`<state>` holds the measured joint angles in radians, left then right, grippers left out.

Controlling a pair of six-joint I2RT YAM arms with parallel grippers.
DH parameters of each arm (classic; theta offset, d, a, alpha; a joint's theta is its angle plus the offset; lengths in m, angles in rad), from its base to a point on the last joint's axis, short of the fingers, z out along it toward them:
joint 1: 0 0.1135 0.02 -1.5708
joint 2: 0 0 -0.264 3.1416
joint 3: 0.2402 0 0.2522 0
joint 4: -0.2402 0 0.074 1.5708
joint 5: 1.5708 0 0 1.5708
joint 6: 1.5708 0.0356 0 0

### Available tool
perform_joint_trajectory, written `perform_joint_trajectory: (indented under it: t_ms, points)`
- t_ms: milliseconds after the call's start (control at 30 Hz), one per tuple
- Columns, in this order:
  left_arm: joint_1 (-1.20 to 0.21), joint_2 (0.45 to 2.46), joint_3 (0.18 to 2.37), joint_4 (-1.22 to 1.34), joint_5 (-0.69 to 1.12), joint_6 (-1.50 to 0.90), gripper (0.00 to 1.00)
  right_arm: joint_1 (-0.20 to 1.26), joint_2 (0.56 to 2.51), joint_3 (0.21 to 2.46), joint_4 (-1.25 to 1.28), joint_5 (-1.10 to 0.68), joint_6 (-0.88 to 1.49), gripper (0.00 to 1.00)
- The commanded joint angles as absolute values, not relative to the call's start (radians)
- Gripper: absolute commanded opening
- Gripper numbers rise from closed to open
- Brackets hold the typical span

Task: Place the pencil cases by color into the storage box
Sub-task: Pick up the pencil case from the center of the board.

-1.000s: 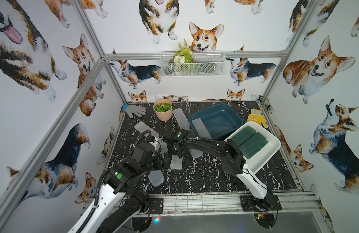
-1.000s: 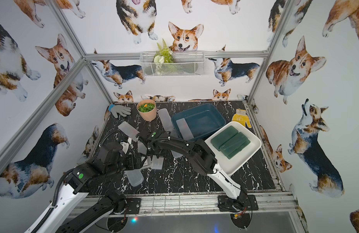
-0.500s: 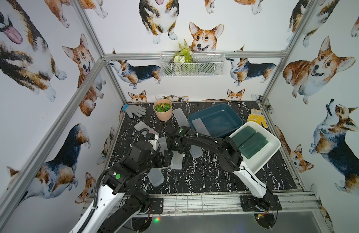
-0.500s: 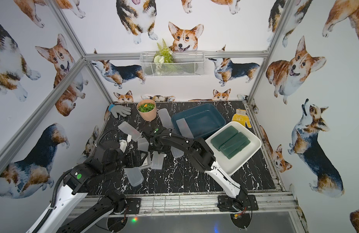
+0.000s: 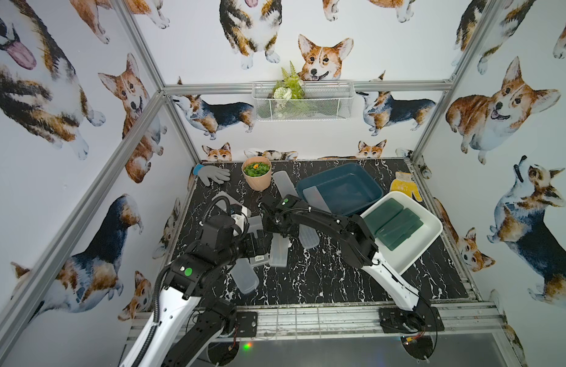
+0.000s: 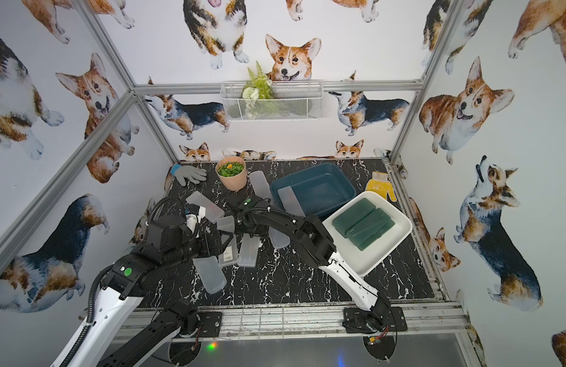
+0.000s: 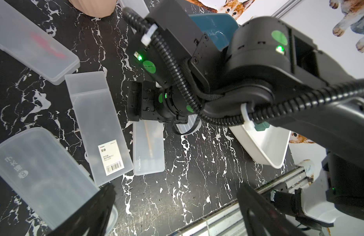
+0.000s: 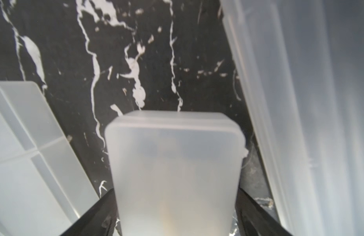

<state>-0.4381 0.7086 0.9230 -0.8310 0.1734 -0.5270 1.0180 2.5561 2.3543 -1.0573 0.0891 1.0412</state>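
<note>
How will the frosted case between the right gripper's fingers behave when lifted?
Probably stiff: the case is a moulded plastic box. Likely light, being thin and translucent. Its smooth sides may slip between the fingers.

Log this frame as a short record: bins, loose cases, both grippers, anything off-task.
white tray: holds the dark green cases, lying side by side
blue bin: holds a single frosted case by its left wall
table: loose frosted cases scattered around both arms
left gripper: open, empty, above the loose cases
right gripper: open, jaws either side of the central frosted case
off-task: peach pot, grey glove, yellow glove along the far edge
</note>
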Motion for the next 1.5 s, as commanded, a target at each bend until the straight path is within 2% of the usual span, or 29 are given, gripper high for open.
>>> perform_joint_trajectory:
  t_ms: [0,400,800,900,1467]
  points:
    - [-0.417,0.731,0.919,-0.823,0.16,-0.512,0.96,1.015,2.586,2.409,-1.116,0.119,1.008,0.89]
    - [-0.341,0.753,0.925,-0.823,0.148,-0.522,0.96,1.005,2.635,2.455,-1.146,0.097,0.973,0.81]
    - [-0.292,0.797,0.967,-0.832,0.13,-0.548,0.96,0.985,2.648,2.522,-1.157,0.066,0.929,0.58]
    - [-0.287,0.818,0.984,-0.822,0.13,-0.552,0.96,0.972,2.629,2.544,-1.148,0.06,0.913,0.55]
    - [-0.283,1.05,1.199,-0.822,0.125,-0.494,0.95,0.883,2.355,2.532,-1.055,0.134,0.709,0.52]
